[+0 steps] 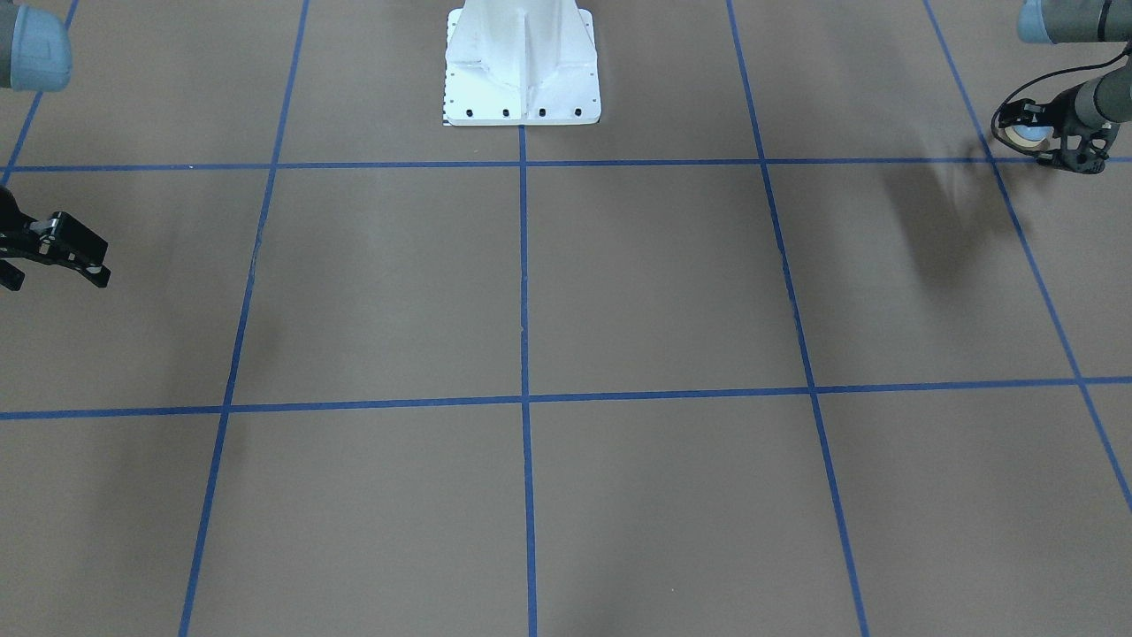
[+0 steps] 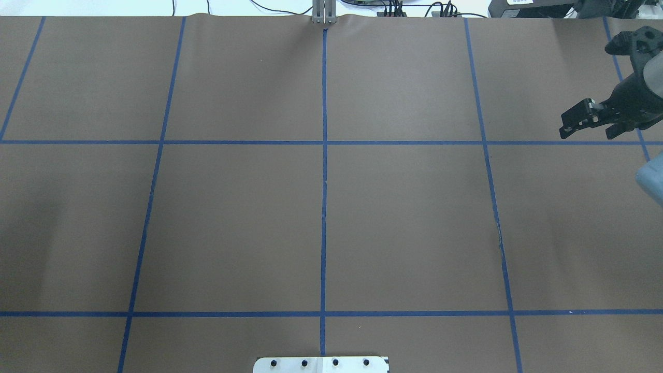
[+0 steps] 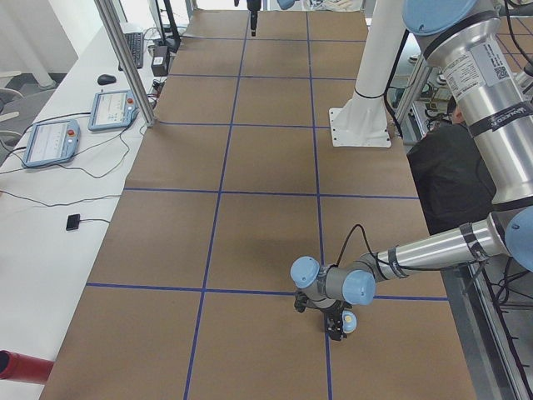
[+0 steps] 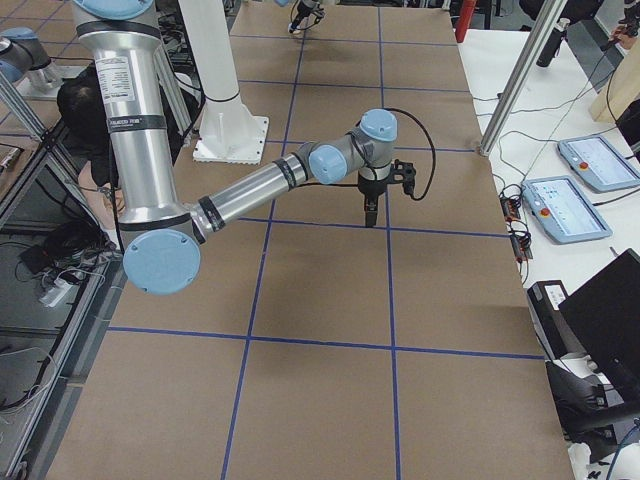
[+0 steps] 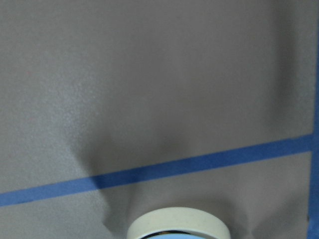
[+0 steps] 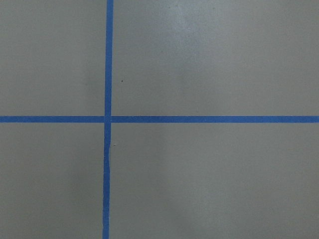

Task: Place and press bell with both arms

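Observation:
The light-blue bell (image 1: 1030, 134) with its cream rim sits between the fingers of my left gripper (image 1: 1042, 141), which is open around it near the table's left end. The gripper's shadow falls on the brown paper beside it. The side view shows the same gripper (image 3: 337, 321) low over the table with the bell (image 3: 349, 320) in it. The left wrist view shows only the bell's cream rim (image 5: 177, 224) at the bottom edge. My right gripper (image 1: 55, 276) is open and empty over the right end of the table; it also shows in the overhead view (image 2: 588, 132).
The white bolted pedestal (image 1: 522, 80) stands at the middle of the robot's side. Blue tape lines (image 2: 324, 155) divide the brown table cover into squares. Two control pendants (image 3: 50, 142) and a red cylinder (image 3: 21, 367) lie on the white side bench.

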Robot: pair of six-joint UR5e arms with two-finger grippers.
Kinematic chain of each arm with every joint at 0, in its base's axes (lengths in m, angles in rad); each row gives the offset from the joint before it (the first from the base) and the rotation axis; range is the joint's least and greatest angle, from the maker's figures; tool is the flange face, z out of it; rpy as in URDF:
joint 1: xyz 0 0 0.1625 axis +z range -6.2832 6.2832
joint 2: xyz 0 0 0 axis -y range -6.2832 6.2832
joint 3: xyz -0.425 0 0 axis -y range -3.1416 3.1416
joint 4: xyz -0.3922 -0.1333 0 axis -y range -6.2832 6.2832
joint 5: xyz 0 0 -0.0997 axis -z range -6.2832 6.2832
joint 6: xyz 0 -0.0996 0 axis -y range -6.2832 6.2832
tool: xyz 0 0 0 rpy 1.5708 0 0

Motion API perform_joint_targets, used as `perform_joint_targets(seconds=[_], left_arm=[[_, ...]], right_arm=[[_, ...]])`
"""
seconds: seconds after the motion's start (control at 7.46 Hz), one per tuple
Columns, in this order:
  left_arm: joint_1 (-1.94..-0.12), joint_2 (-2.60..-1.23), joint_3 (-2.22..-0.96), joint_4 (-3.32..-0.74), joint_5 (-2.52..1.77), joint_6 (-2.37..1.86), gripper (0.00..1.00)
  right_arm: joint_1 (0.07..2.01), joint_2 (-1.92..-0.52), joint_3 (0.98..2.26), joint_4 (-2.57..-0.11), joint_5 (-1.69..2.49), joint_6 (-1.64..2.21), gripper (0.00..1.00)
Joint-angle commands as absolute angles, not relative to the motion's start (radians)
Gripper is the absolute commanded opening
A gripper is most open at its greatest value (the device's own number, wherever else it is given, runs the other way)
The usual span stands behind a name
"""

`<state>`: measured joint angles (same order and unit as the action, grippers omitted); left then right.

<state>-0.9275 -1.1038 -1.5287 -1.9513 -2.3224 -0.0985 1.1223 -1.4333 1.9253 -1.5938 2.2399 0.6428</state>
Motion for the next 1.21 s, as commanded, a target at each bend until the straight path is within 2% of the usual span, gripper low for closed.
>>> perform_joint_targets(seconds=[0.0, 0.13, 0.27, 0.4, 0.54, 0.8, 1.07], left_arm=[[-0.919, -1.1, -1.528, -1.953, -2.322, -0.098, 0.83], [-0.917, -1.1, -1.529, -1.954, -2.324, -0.097, 0.62], [-0.917, -1.098, -1.529, -1.974, -2.324, -0.1, 0.35], [-0.916, -1.094, -1.529, -2.003, -2.325, -0.103, 0.13], [-0.917, -1.072, -1.531, -2.067, -2.33, -0.107, 0.0], [-0.925, -1.02, -1.592, -2.157, -2.332, -0.115, 0.0], [-0.937, -0.963, -1.768, -2.157, -2.33, -0.199, 0.0]], right_arm=[[1.121, -1.428, 1.927, -1.594, 2.235, 0.643, 1.0], [1.12, -1.428, 1.927, -1.594, 2.235, 0.643, 1.0], [1.12, -1.428, 1.927, -1.594, 2.232, 0.643, 1.0], [1.12, -1.428, 1.927, -1.594, 2.232, 0.643, 1.0], [1.12, -1.428, 1.925, -1.594, 2.229, 0.643, 1.0], [1.121, -1.431, 1.928, -1.594, 2.223, 0.641, 1.0], [1.123, -1.436, 1.927, -1.594, 2.221, 0.641, 1.0]])
